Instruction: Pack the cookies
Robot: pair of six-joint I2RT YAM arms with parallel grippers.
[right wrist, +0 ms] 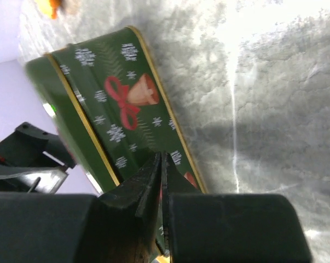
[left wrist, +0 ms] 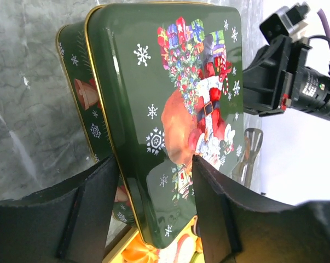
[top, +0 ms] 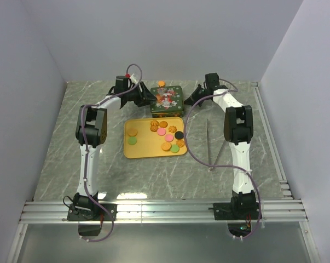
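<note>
A green Christmas tin (top: 166, 100) stands behind a yellow tray (top: 133, 151) that carries several round cookies (top: 166, 147) in orange, green, pink and black. My left gripper (top: 145, 98) is open at the tin's left side. In the left wrist view its fingers (left wrist: 99, 203) straddle the near corner of the tin lid (left wrist: 170, 93), which sits closed on the base (left wrist: 77, 93). My right gripper (top: 193, 97) is shut and empty at the tin's right side. In the right wrist view its tips (right wrist: 162, 156) rest against the tin's side wall (right wrist: 126, 109).
One orange cookie (top: 161, 83) lies on the table behind the tin; it also shows in the right wrist view (right wrist: 47, 5). A pair of metal tongs (top: 208, 143) lies on the grey marbled table right of the tray. White walls enclose the table.
</note>
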